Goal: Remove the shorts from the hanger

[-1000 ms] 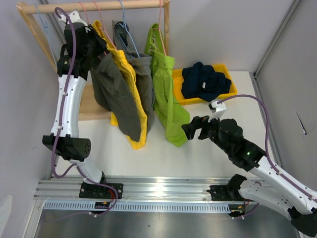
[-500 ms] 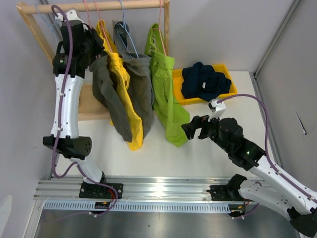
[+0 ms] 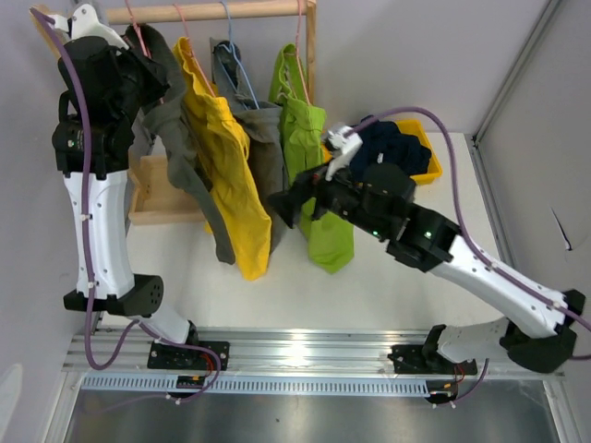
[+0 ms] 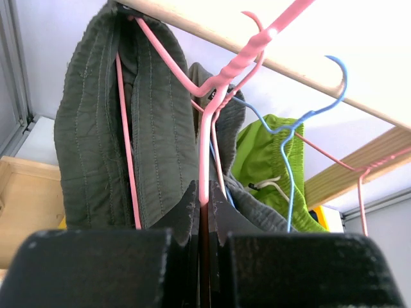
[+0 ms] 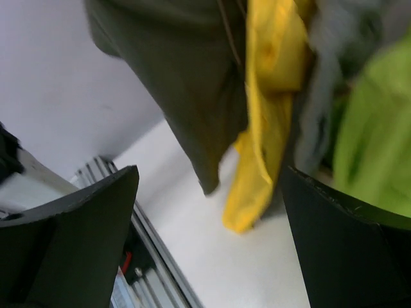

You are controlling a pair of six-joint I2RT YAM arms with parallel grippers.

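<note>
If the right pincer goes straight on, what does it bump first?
Probably the yellow shorts. The olive-grey shorts hang right beside them, though, and depth is hard to judge.

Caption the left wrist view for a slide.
Left pincer clamps a pink hanger beside the draped olive-grey shorts, lime green shorts behind.

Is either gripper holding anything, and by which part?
The left gripper grips the pink hanger by its wire below the twisted neck; right gripper is open, empty.
</note>
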